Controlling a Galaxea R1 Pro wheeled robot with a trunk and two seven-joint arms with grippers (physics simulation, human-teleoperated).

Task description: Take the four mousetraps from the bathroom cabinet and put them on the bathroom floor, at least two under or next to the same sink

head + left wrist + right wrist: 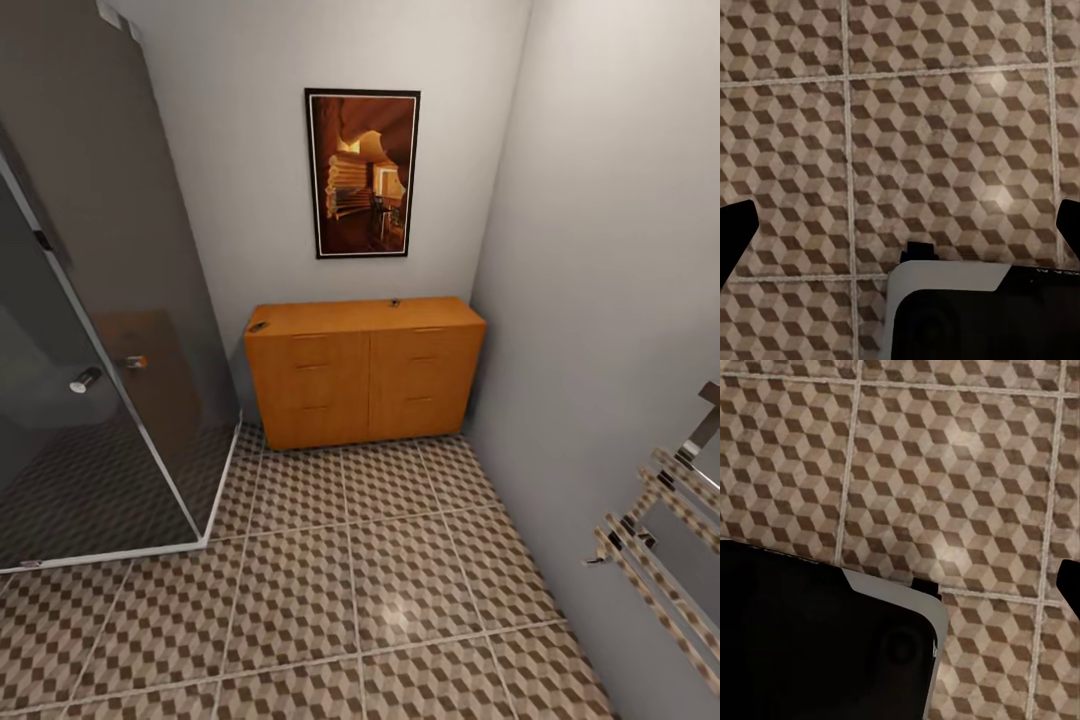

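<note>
Currently, findings as follows.

Mousetraps: two small dark items lie on the cabinet top, one near its left front corner (258, 326), one near the back edge right of centre (395, 302); they are too small to identify with certainty, but likely two of the four. The others are not located.

Cabinet (365, 375): stands against the back wall below a framed picture (362, 173), all drawer fronts flush and closed.

Bathroom floor (330, 580): cube-pattern tiles, with no trap lying on the part in view.

Surroundings: glass shower enclosure (100, 380) to the left of the cabinet, just beside it; chrome towel rail (660, 570) on the right wall.

Left gripper (904, 225): dark fingertips at opposite edges of the left wrist view, spread wide, nothing between them, hanging over floor tile.

Right gripper: one fingertip (1069, 581) shows at the edge of the right wrist view, over tile; whether the jaws are apart or together cannot be told.

Progress, as judged: early. Nothing collected, nothing placed. Remaining: approach the cabinet, gather all four traps, set them on the floor, at least two by the sink.
</note>
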